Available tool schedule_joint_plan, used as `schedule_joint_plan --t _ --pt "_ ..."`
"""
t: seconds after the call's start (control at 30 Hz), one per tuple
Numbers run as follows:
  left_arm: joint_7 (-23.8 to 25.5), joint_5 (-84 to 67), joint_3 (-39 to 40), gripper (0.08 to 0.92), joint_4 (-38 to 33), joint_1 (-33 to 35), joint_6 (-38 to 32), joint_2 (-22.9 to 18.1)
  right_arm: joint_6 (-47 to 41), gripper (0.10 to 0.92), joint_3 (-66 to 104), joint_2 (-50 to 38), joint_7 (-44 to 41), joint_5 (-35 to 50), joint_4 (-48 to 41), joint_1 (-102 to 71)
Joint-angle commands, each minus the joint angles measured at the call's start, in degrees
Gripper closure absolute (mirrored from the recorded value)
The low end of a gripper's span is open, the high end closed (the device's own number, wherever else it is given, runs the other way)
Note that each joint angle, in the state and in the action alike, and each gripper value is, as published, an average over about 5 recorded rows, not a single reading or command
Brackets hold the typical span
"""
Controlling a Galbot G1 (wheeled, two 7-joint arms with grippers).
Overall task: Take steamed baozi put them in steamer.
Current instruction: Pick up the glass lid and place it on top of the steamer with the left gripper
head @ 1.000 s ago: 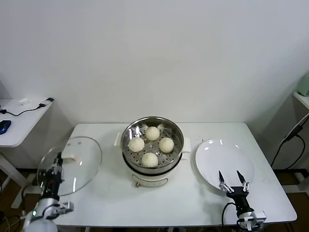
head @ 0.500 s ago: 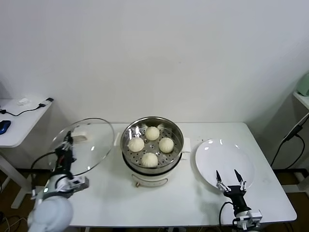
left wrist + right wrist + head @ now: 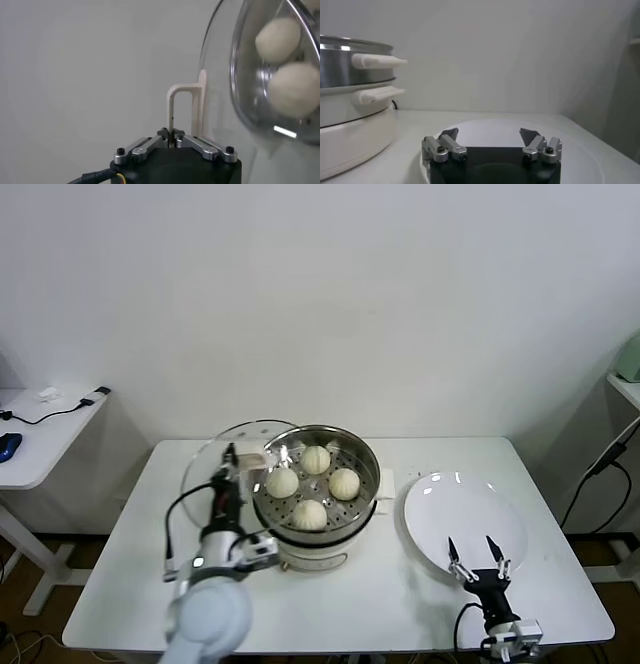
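All four baozi (image 3: 310, 513) sit in the steamer (image 3: 316, 487); plate (image 3: 464, 519) bare. Left claw (image 3: 231, 456) pinches the lid (image 3: 222, 459) (tilted, beside the rim); right claw (image 3: 479, 558) spread, idle. Covering apparently remains.

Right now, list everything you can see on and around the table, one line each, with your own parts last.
steamed baozi: four, cream-white, on the perforated tray inside the steamer
steamer: one, shiny steel pot on a cream-white base, middle of the table
glass lid: one, clear with a white handle, held tilted at the steamer's left side
plate: one, white, bare, right of the steamer
table: one, white, under everything
side table: one, white, far left, carrying a black cable and a blue item at its edge
left claw: shut on the lid's white handle, beside the steamer
right claw: open, holding nothing, at the plate's near edge
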Motion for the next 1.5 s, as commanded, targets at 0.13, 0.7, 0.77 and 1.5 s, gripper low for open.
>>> schedule_joint_plan --t 0.13,0.7,0.77,1.5 --pt "3.34 12.40 14.21 0.862 11.04 -9.83 4.20 -13.22 0.47 0.203 0.80 0.30 -0.08 -0.65 0.04 -0.14" --pt "1.53 12.73 13.53 0.862 18.17 -11.09 5.11 -16.91 2.03 0.203 1.59 0.36 -0.14 -0.62 -0.53 -0.87" --pt "1.26 12.78 13.31 0.862 18.57 -11.01 5.10 -17.01 2.35 0.203 1.63 0.36 -0.12 -0.62 -0.60 -0.96" --pt "0.93 14.83 10.87 0.862 20.03 -10.10 3.96 -15.75 4.00 0.203 1.64 0.19 -0.01 -0.56 -1.18 -1.14"
